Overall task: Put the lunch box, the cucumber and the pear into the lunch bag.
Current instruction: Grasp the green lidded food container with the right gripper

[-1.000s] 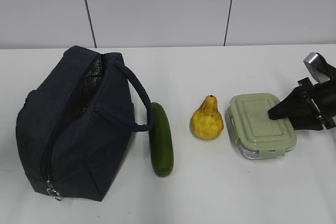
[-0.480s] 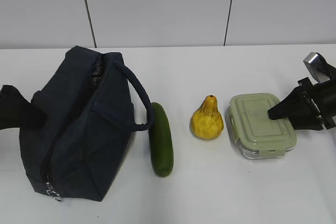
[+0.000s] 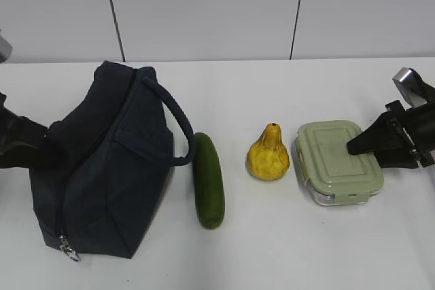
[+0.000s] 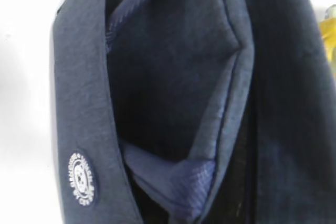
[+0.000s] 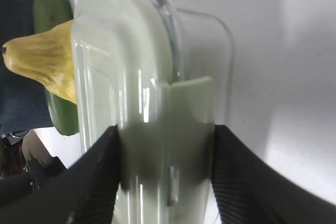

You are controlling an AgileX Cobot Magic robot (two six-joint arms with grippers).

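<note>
Exterior view: our left gripper (image 3: pixel 51 151) pinches the dark navy fabric lunch bag (image 3: pixel 102 168); right gripper (image 5: pixel 165 174) straddles the sage-lidded glass lunch box (image 3: pixel 338 161). Dark green cucumber (image 3: pixel 209 180) and speckled yellow pear (image 3: pixel 268 155) lie unpacked mid-table.

The left gripper's (image 3: pixel 51 151) fingertips vanish behind the lunch bag (image 3: pixel 109 168); its arm runs off the frame's edge. The bag's interior stays dark, its lining discernible.
</note>
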